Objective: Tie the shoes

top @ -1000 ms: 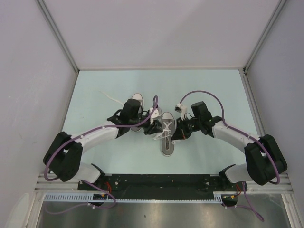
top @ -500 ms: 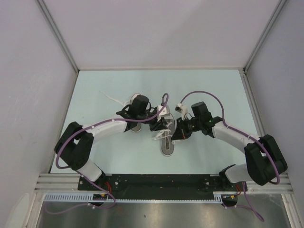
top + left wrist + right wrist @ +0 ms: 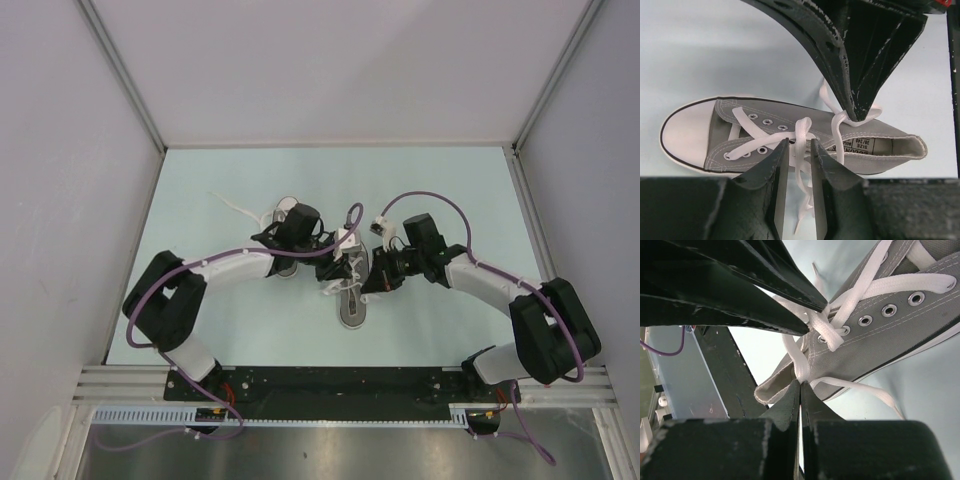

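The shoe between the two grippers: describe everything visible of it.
The shoe is a grey canvas low-top with a white toe cap edged by a dark stripe, metal eyelets and a size label inside. It sits on the pale blue table. Its white laces are untied. The right gripper is shut on one strand; the left gripper straddles another, jaws apart.

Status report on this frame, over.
Left gripper open, straddling a lace. Right gripper shut on second strand. Grey shoe: no bow yet. Nothing in the way.
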Robot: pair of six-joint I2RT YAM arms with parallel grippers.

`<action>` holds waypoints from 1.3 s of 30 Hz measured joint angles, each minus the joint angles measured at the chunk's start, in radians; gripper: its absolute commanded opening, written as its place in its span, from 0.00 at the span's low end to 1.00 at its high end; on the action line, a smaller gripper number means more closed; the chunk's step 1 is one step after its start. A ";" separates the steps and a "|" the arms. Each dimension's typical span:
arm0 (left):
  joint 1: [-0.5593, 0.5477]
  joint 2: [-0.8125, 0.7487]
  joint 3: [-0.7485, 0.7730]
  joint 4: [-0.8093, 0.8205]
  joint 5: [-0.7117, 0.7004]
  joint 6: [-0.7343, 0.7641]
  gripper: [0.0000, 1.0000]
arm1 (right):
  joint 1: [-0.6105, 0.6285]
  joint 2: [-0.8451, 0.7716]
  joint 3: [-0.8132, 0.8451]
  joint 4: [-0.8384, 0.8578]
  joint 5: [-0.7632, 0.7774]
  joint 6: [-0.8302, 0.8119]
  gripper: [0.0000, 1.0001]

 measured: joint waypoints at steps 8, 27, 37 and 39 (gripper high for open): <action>-0.002 0.027 0.022 -0.016 0.002 0.002 0.12 | 0.000 0.002 0.000 0.002 0.000 0.000 0.00; -0.002 0.023 0.023 0.044 0.027 -0.103 0.00 | 0.000 0.021 0.002 0.043 0.001 0.040 0.00; 0.003 0.017 0.024 0.063 0.030 -0.158 0.00 | -0.023 0.058 0.009 0.130 0.027 0.127 0.00; 0.004 0.017 0.024 0.063 0.032 -0.163 0.00 | -0.026 0.063 0.013 0.164 0.028 0.153 0.00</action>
